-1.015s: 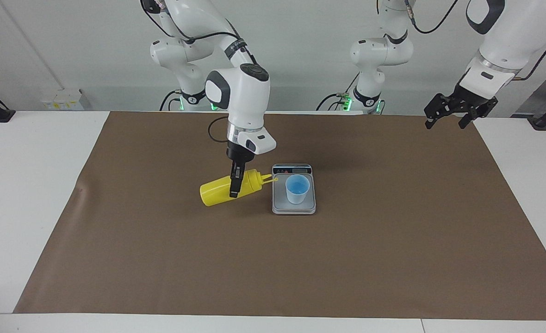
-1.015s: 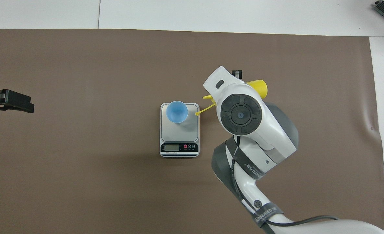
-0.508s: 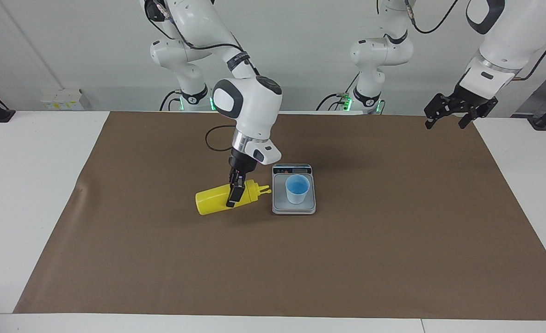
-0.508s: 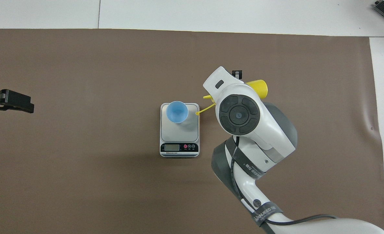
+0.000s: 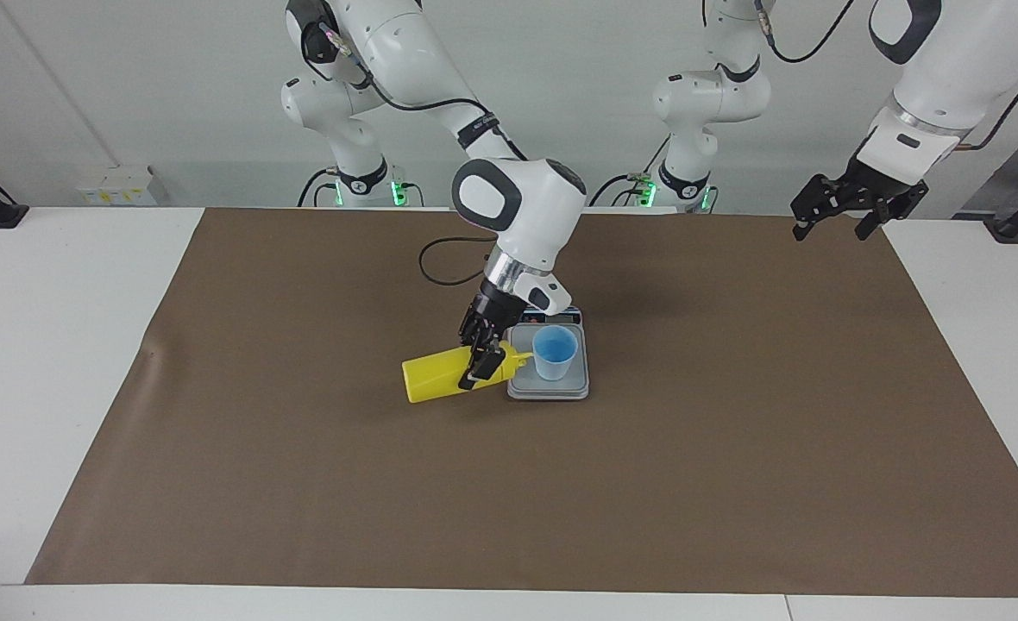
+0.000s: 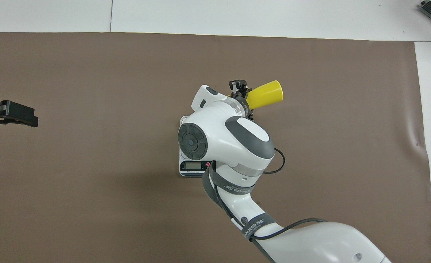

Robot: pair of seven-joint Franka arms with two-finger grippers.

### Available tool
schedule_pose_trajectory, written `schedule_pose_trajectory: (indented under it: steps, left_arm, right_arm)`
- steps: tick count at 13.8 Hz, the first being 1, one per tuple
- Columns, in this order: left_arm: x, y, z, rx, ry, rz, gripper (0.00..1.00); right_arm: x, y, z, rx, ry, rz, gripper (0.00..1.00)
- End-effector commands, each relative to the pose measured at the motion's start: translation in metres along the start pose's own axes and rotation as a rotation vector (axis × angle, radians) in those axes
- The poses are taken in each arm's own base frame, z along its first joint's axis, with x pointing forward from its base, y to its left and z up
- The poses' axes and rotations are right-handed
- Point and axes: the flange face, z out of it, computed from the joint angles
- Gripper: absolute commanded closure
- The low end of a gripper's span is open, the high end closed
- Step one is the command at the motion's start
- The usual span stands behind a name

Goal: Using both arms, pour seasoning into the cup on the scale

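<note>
Leaning in from twelve o'clock, the right gripper (image 5: 481, 358) is clamping the seasoning (image 5: 440, 376), nozzle at three o'clock toward the cup (image 5: 555, 352) on the scale (image 5: 549, 388). The left gripper (image 5: 854, 207) is waiting, splayed.

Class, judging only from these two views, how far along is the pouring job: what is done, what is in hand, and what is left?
Done: the cup stands on the scale. In hand: the right gripper is shut on the seasoning, tipped on its side with the nozzle over the scale, at the cup's rim. Left: bring the nozzle over the cup and pour. The left gripper waits over the left arm's end of the table.
</note>
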Motion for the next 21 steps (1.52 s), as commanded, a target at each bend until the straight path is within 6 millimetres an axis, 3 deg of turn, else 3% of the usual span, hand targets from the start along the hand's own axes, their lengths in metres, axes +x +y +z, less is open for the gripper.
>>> schedule_pose_trajectory:
  steps: [1,5,7,11,21]
  left_arm:
    - [-0.005,-0.003,0.000,0.014,-0.003,0.002,0.00]
    - [-0.006,-0.003,0.000,0.014,-0.004,0.002,0.00]
    - [-0.006,-0.003,0.000,0.014,-0.004,0.002,0.00]
    - [-0.006,-0.003,0.000,0.014,-0.003,0.003,0.00]
    - [-0.006,-0.003,0.000,0.014,-0.004,0.002,0.00]
  right_arm:
    - [0.000,0.007,-0.005,-0.046,-0.049,-0.004,1.00]
    - [0.001,0.004,-0.003,-0.058,-0.082,-0.028,1.00]
    - [0.018,-0.005,-0.014,-0.076,-0.095,-0.042,1.00]
    - [0.031,-0.014,-0.018,-0.089,-0.105,-0.040,1.00]
    - [0.036,-0.024,-0.007,-0.100,-0.117,-0.052,1.00]
